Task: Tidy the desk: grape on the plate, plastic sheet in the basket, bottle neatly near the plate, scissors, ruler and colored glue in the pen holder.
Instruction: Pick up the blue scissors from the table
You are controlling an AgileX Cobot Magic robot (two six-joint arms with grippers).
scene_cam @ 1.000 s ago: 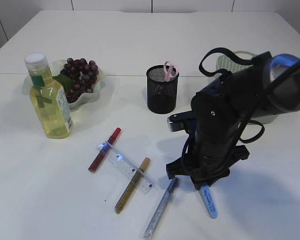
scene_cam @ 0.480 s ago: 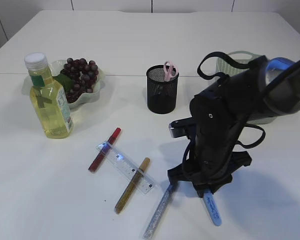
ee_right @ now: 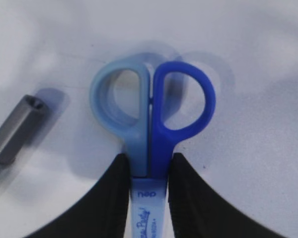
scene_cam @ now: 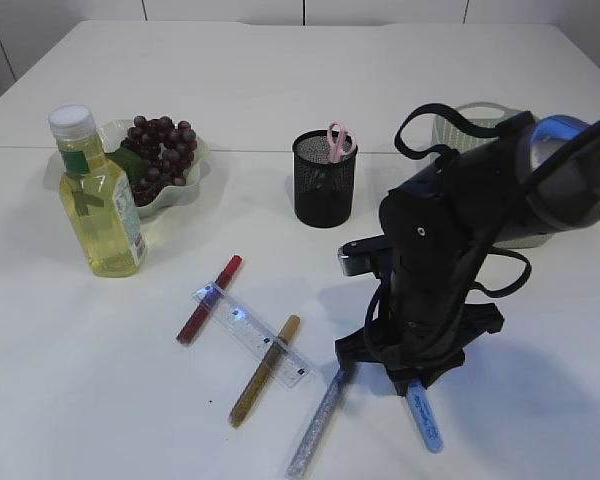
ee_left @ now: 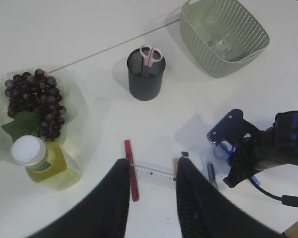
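Observation:
Blue scissors (ee_right: 151, 114) in a pale blue sheath (scene_cam: 423, 420) lie on the table, and my right gripper (ee_right: 147, 166) is shut on them just below the handles. My left gripper (ee_left: 153, 163) hangs high over the table, open, with nothing between its fingers. Below it lie the clear ruler (scene_cam: 252, 333) and the red (scene_cam: 209, 299), gold (scene_cam: 264, 369) and silver (scene_cam: 322, 414) glue pens. The black mesh pen holder (scene_cam: 325, 180) holds pink scissors (scene_cam: 338, 142). Grapes (scene_cam: 160, 150) rest on the plate (scene_cam: 185, 190), with the yellow bottle (scene_cam: 98, 195) upright beside it. Something clear lies in the basket (ee_left: 223, 37).
The right arm (scene_cam: 450, 250) stands in front of the basket (scene_cam: 460, 125), hiding part of the basket. The ruler lies across the red and gold glue pens. The silver pen's end (ee_right: 15, 134) lies just left of the scissors' handles.
The right arm has sunk slightly, and the scissors' sheathed tip has shifted a little toward the front edge. Everything else stays where it was.

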